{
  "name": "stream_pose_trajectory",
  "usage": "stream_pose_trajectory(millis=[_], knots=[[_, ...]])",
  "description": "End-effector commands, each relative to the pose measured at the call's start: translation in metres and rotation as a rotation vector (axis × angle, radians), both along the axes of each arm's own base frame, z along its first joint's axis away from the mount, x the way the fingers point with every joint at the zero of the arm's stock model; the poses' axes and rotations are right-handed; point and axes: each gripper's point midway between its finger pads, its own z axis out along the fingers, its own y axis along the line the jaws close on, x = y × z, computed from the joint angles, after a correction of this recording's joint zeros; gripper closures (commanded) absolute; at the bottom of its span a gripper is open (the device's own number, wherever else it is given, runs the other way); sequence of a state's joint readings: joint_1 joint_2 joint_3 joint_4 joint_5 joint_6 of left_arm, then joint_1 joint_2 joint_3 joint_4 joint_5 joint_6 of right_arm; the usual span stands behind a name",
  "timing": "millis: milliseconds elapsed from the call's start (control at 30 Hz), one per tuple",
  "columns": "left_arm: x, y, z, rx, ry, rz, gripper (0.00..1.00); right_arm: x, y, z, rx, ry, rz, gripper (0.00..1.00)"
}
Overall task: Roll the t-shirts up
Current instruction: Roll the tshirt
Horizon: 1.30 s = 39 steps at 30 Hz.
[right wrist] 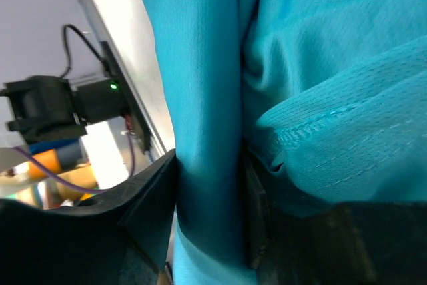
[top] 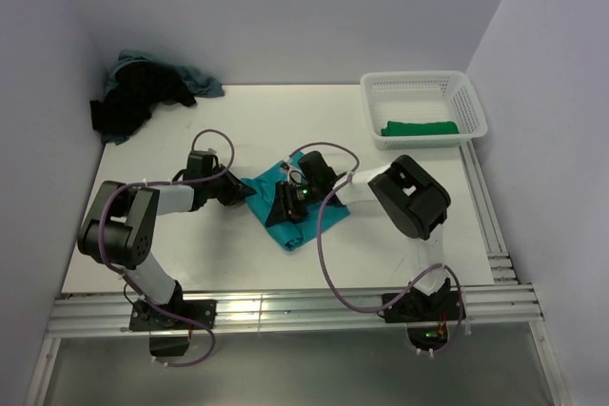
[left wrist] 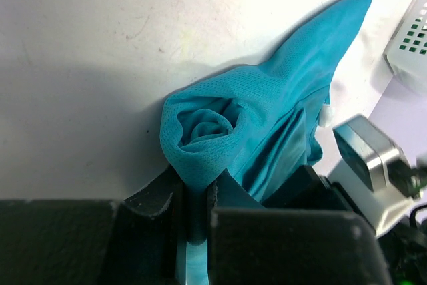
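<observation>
At the middle of the white tabletop point(top: 400, 259): the teal t-shirt point(top: 304, 227), bunched between the two wrists. In the left wrist view, one end wound into a loose spiral, with a flat pointed flap stretching away toward the white lattice basket point(top: 419, 78).

Between the left jaws, drawn nearly together: a thin fold of teal cloth, pinched just below the spiral.

Between the right jaws, partly parted: an upright band of the same teal cloth, touching both inner faces. Cannot tell whether pinched or merely resting there. Just beside that band, a hemmed edge with visible stitching, draped over the finger on the right of that view.

Reaching in from the left, the left arm point(top: 124, 225); bent over from the right, the right arm point(top: 409, 197). Both wrists low over the cloth and close together.

In the basket, at the far right corner of the tabletop: a green t-shirt point(top: 419, 127), gathered into a long flat bundle toward the near wall.

At the far left corner, against the wall: a black t-shirt point(top: 138, 102) and a dusty blue t-shirt point(top: 205, 83), crumpled together in one heap, well apart from the teal one.
</observation>
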State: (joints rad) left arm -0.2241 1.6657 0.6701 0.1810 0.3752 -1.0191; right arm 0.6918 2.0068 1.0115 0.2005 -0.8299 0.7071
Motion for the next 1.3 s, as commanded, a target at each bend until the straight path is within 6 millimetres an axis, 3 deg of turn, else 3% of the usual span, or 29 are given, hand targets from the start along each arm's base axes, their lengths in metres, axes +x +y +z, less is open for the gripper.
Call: stream_pose_trajectory(millis=[0, 200, 567, 700, 800, 900, 1033, 1267], knots=[[0.018, 0.025, -0.003, 0.102, -0.03, 0.107, 1.0, -0.052, -0.027, -0.016, -0.143, 0.102, 0.075, 0.5], [0.015, 0.023, -0.006, 0.097, -0.028, 0.096, 1.0, -0.074, -0.033, -0.013, -0.214, 0.056, 0.111, 0.41], [0.014, 0.011, 0.001, 0.059, -0.067, 0.034, 1.0, -0.083, -0.062, 0.01, -0.371, -0.065, 0.121, 0.27], [0.011, 0.003, 0.004, 0.027, -0.097, -0.001, 1.0, -0.068, -0.066, 0.022, -0.423, -0.142, 0.105, 0.24], [0.007, -0.001, 0.006, 0.005, -0.115, -0.029, 1.0, -0.058, -0.056, 0.039, -0.369, -0.16, 0.089, 0.23], [0.002, -0.008, 0.011, -0.032, -0.14, -0.066, 1.0, -0.05, -0.048, 0.043, -0.346, -0.16, 0.082, 0.23], [-0.002, -0.015, 0.021, -0.079, -0.186, -0.101, 1.0, -0.041, -0.04, 0.031, -0.319, -0.129, 0.073, 0.22], [-0.01, -0.022, 0.029, -0.116, -0.209, -0.157, 1.0, -0.006, -0.048, 0.03, -0.334, -0.112, 0.011, 0.24]])
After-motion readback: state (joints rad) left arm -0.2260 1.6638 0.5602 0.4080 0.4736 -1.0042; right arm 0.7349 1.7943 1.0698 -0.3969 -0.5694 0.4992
